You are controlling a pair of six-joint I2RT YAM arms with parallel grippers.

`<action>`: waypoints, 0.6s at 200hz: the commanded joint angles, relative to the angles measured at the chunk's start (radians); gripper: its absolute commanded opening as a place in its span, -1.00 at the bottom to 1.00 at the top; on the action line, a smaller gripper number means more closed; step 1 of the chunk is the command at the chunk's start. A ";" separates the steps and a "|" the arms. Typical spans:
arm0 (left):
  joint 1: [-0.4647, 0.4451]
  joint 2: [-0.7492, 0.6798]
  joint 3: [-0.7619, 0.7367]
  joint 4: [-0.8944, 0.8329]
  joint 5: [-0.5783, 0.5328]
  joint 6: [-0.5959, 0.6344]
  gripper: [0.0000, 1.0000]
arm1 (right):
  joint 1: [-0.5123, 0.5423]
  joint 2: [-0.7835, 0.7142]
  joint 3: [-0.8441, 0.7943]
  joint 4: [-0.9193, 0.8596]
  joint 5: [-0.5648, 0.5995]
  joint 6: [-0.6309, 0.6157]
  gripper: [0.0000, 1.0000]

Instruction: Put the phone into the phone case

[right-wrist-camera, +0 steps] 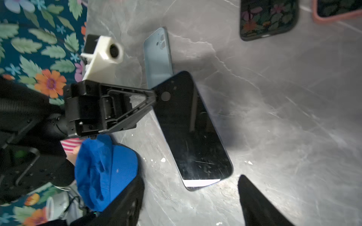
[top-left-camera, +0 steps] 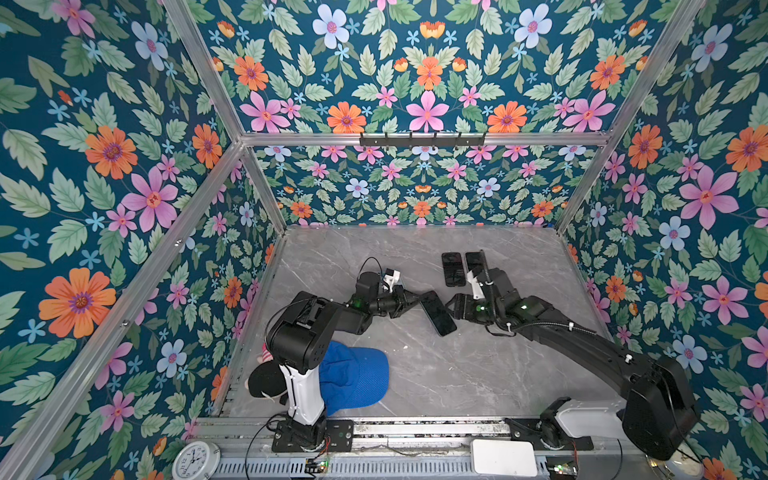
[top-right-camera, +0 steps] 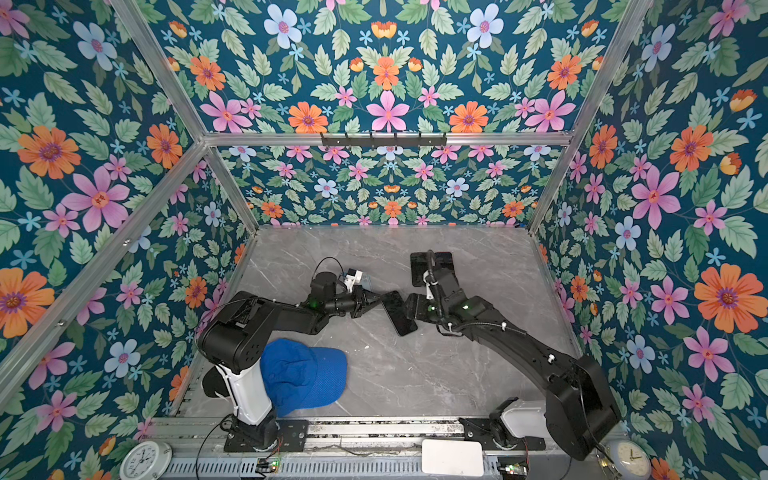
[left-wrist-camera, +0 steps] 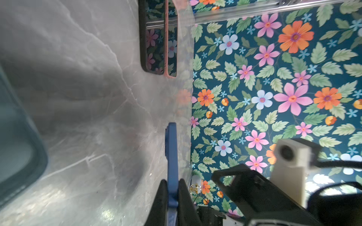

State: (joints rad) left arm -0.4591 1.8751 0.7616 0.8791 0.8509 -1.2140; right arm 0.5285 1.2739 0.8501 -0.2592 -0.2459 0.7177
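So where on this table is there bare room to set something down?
Widest bare stretch: the table front, between blue cap and right arm. The back left corner is bare too. Crowded: mid-table, where the left gripper holds the phone near the right gripper, and back right, two cased phones.

No text, label or brand is readable anywhere; the numerals on the clock [top-left-camera: 195, 460] are too small to read.

We find the phone [top-left-camera: 438, 313] at mid-desk [top-left-camera: 457, 374], between the left tool [top-left-camera: 419, 300] and the right tool [top-left-camera: 451, 308], with the phone case [right-wrist-camera: 156, 60] just behind its far end. Farther back lie two other phones [top-left-camera: 453, 269] side by side, and a cap [top-left-camera: 357, 380] sits near left.
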 commanded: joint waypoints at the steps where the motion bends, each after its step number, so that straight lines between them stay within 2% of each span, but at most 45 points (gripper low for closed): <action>1: 0.002 0.002 -0.004 0.198 -0.037 -0.114 -0.96 | -0.069 -0.061 -0.089 0.218 -0.185 0.180 0.49; 21: 0.004 0.017 -0.008 0.266 -0.059 -0.161 -0.97 | -0.120 -0.080 -0.126 0.267 -0.216 0.220 0.48; 67: 0.010 0.052 -0.017 0.443 -0.113 -0.291 -0.97 | -0.192 -0.069 -0.274 0.639 -0.340 0.443 0.38; 97: 0.008 0.073 -0.015 0.503 -0.131 -0.339 -0.97 | -0.198 -0.082 -0.293 0.663 -0.325 0.465 0.36; 120: 0.008 0.089 -0.015 0.547 -0.145 -0.371 -0.97 | -0.198 -0.075 -0.327 0.754 -0.325 0.521 0.33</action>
State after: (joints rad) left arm -0.4515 1.9533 0.7429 1.2881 0.7292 -1.5211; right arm 0.3305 1.1954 0.5468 0.3470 -0.5591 1.1465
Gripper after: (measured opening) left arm 0.111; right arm 0.673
